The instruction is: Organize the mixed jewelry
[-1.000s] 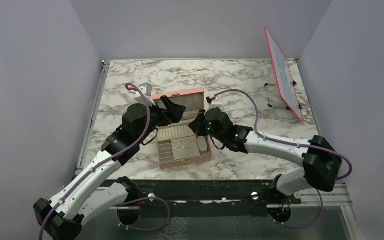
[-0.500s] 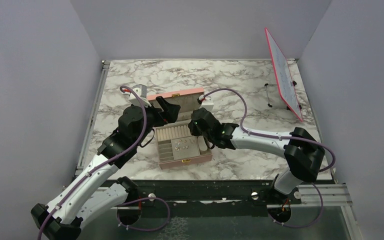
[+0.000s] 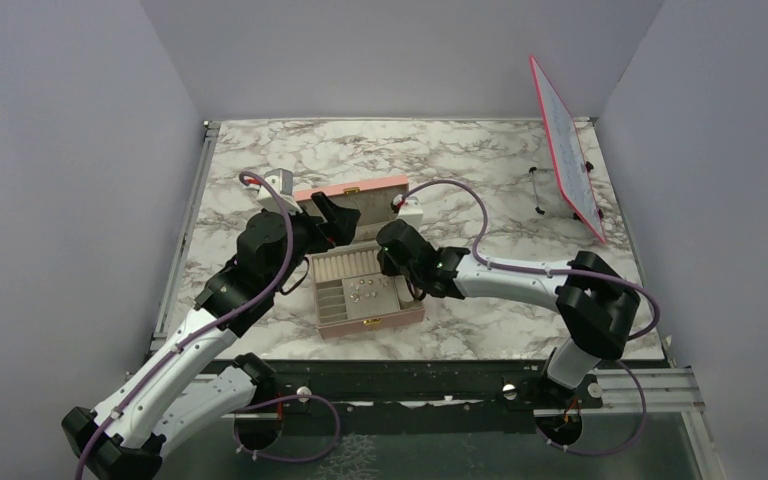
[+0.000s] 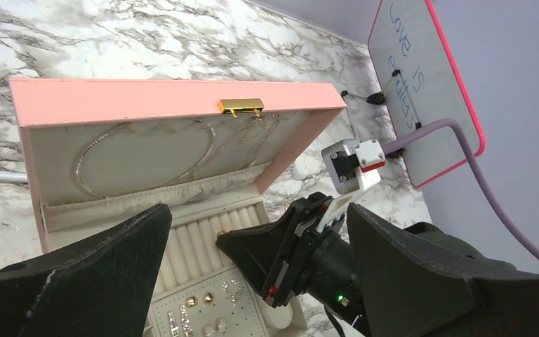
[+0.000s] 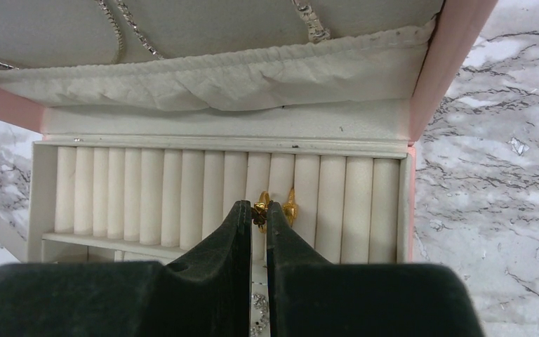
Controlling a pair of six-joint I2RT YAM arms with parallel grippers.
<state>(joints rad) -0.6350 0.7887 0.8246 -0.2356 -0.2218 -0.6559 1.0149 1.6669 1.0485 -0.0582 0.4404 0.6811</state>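
The pink jewelry box (image 3: 368,318) stands open between both arms. In the right wrist view my right gripper (image 5: 260,210) is shut on a small gold clover ring (image 5: 260,213), held at the slots of the beige ring rolls (image 5: 154,189). A second gold ring (image 5: 291,208) sits in the slot just to its right. In the top view the right gripper (image 3: 388,256) is over the box's back right part. Gold studs (image 4: 200,300) and sparkly earrings (image 3: 363,290) lie on the box's pad. My left gripper (image 4: 256,210) is wide open and empty, above the lid (image 3: 352,198).
A thin chain necklace (image 4: 140,151) hangs in the lid's pocket. A green-tipped pen (image 4: 0,175) lies on the marble left of the box. A pink-framed whiteboard (image 3: 565,150) stands on its stand at the back right.
My right gripper has moved down to the ring rolls. My left arm has shifted slightly left and back, then held still.
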